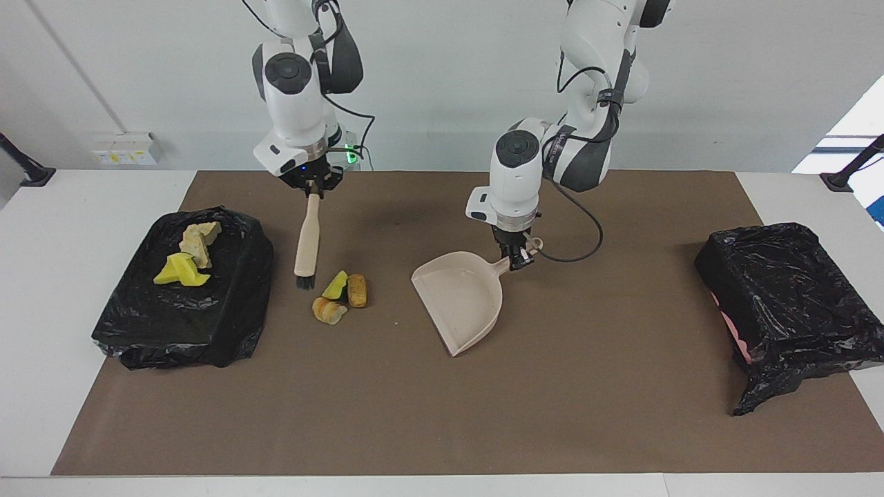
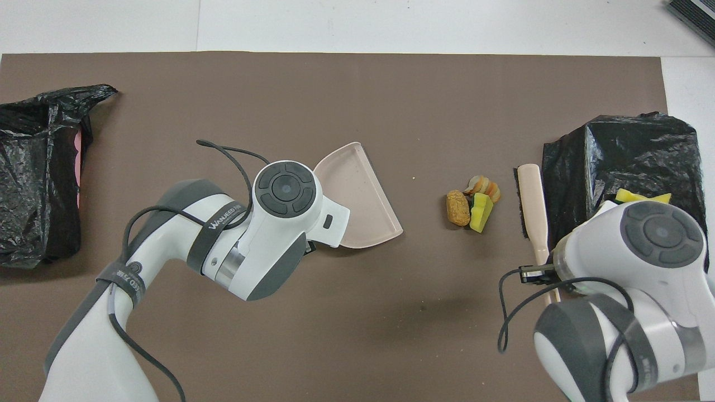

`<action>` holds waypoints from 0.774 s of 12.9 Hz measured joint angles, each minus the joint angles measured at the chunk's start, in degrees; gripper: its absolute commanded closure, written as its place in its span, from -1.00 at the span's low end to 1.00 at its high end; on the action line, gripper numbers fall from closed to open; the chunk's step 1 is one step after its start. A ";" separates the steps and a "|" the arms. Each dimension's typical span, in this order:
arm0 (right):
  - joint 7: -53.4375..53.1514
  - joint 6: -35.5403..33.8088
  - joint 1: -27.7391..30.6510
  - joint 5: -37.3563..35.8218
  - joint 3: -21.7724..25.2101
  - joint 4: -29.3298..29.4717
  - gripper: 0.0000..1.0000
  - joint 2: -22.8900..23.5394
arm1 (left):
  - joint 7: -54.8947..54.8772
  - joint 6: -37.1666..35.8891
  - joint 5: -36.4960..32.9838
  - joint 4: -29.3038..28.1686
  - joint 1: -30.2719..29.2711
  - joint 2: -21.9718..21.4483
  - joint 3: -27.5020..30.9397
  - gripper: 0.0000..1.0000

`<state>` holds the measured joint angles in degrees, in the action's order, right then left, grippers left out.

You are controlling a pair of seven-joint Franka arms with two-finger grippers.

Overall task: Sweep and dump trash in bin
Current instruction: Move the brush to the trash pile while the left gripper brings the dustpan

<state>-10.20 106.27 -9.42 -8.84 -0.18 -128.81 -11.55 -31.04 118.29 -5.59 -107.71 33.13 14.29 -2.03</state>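
Note:
Three trash scraps [image 1: 340, 297] [image 2: 472, 203] lie together on the brown mat. More trash [image 1: 188, 257] [image 2: 642, 197] rests on the black-bagged bin [image 1: 207, 317] [image 2: 625, 151] at the right arm's end. My right gripper [image 1: 314, 188] [image 2: 540, 272] is shut on the handle of a beige brush [image 1: 307, 238] [image 2: 532, 201]. The brush hangs with its bristles low between the three scraps and that bin. My left gripper [image 1: 516, 261] is shut on the handle of the beige dustpan [image 1: 459, 304] [image 2: 357, 190], whose mouth faces the scraps; the wrist hides this gripper from overhead.
A second black-bagged bin [image 1: 787, 304] [image 2: 33, 178] stands at the left arm's end of the table. The brown mat [image 1: 442, 414] covers most of the white tabletop. A tiny crumb [image 1: 394, 323] lies between the scraps and the dustpan.

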 measured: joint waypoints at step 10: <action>3.36 4.70 -3.03 1.33 -1.29 0.22 1.00 11.84 | -0.42 1.06 -0.02 -4.75 1.10 -2.75 -0.05 1.00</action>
<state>-6.84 110.97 -12.45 -7.50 -1.46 -128.59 0.29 -31.46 119.35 -5.62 -112.46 34.23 11.54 -2.09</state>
